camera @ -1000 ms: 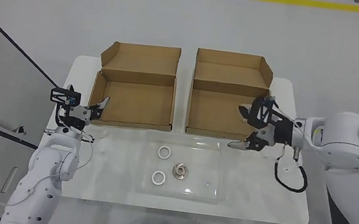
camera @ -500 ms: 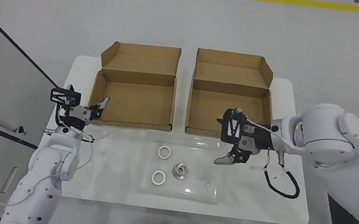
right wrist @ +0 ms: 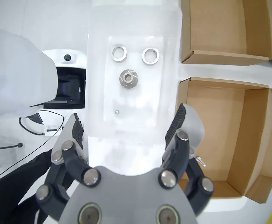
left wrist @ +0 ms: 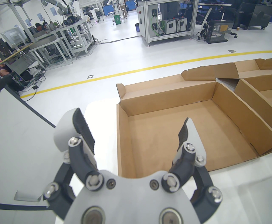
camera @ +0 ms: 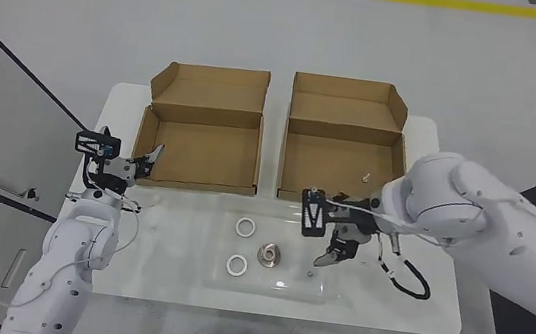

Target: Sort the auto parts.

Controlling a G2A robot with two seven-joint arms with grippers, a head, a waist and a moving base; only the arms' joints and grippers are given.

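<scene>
Leftward off the right box (camera: 329, 159), the right hand (camera: 328, 255) now hangs over the clear tray (camera: 223, 242) — spread wide, empty. Two rings (camera: 245, 227) and a hub (camera: 268, 256) lie inside; left hand (camera: 145, 157) likewise open.

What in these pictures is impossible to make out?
- Tiny part in the clear tray: too small to identify, any view.
- Left box, left wrist view: near corner behind the left jaws.
</scene>
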